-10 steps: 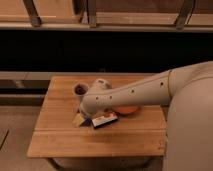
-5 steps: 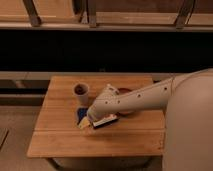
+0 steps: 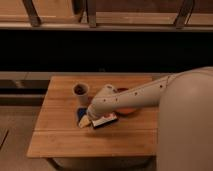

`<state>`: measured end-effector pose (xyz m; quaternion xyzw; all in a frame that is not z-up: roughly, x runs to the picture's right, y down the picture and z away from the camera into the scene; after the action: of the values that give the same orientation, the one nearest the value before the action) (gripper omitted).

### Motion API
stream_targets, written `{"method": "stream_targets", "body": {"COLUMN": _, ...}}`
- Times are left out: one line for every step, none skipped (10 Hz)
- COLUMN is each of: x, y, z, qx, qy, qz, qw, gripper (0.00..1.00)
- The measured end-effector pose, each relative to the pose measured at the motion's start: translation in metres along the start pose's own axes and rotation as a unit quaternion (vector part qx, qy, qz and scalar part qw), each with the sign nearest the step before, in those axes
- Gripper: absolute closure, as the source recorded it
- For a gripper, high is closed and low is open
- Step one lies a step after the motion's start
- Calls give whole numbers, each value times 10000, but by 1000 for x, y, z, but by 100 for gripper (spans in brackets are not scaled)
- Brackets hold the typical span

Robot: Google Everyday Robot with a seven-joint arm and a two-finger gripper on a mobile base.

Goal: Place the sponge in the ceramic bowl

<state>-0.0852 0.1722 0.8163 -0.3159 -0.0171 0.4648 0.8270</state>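
The sponge (image 3: 81, 116), a small blue block, lies on the wooden table (image 3: 60, 142) just below the white cup. My gripper (image 3: 90, 118) is at the end of the cream arm, low over the table and right at the sponge's right edge; whether it touches the sponge is hidden. The orange ceramic bowl (image 3: 129, 110) sits to the right, mostly covered by my forearm, with only slivers of its rim showing.
A small white cup (image 3: 81, 92) with dark contents stands just behind the sponge. A flat white-red-black box (image 3: 105, 121) lies under the wrist, between sponge and bowl. The table's front edge is near; dark shelving runs behind.
The arm has dropped lower. In the last half second it has kept moving.
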Motion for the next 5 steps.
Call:
{"method": "stream_targets", "body": {"x": 0, "y": -9, "z": 10, "qx": 28, "qy": 98, "qz": 205, "qw": 9997, "gripper": 20}}
{"method": "stream_targets", "body": {"x": 1, "y": -20, "z": 18, "qx": 85, "qy": 168, "qz": 394, "qw": 9990, "gripper": 20}}
{"method": "stream_targets", "body": {"x": -1, "y": -24, "z": 24, "qx": 96, "qy": 204, "qz": 488, "qw": 9986, "gripper": 20}}
{"method": "stream_targets", "body": {"x": -5, "y": -24, "z": 30, "qx": 86, "qy": 223, "qz": 531, "qw": 9983, "gripper": 20}}
{"method": "stream_targets", "body": {"x": -9, "y": -21, "z": 34, "qx": 66, "qy": 229, "qz": 543, "qw": 9982, "gripper": 20}}
